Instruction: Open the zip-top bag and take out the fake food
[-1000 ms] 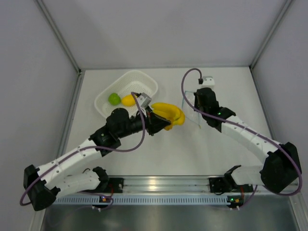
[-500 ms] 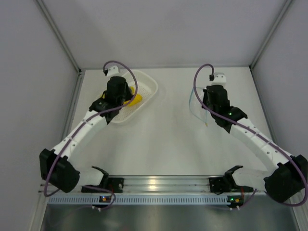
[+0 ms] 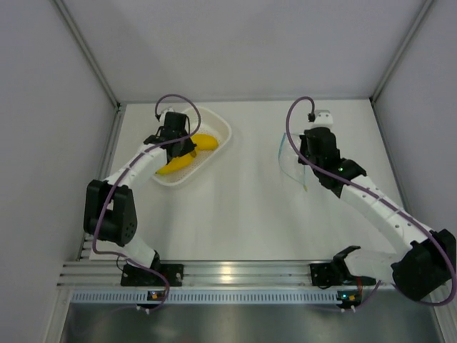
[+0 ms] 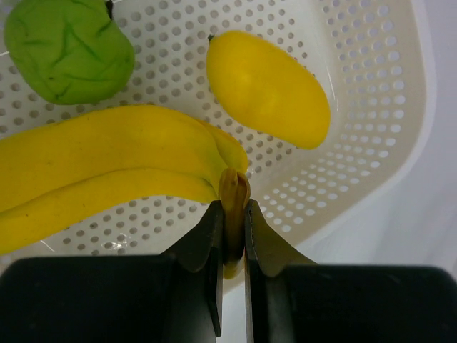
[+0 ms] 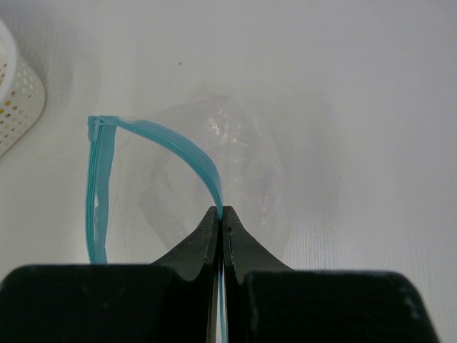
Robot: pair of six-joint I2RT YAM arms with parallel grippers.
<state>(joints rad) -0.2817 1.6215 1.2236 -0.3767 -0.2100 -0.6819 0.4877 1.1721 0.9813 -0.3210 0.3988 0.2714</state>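
Yellow banana bunch (image 4: 107,168) in basket (image 4: 371,143), stem in L hand (image 4: 230,214).

White matte table (image 3: 250,214), seen from above. Toward the far left corner, a white perforated basket (image 3: 226,127) resting flat. Toward the far right, well apart, a clear zip-top bag (image 3: 291,161), upright; contact with table unclear.

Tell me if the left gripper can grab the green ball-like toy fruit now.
Probably not yet: the left gripper is shut on the yellow plastic banana bunch; once released, the uncovered green fruit lies nearby.
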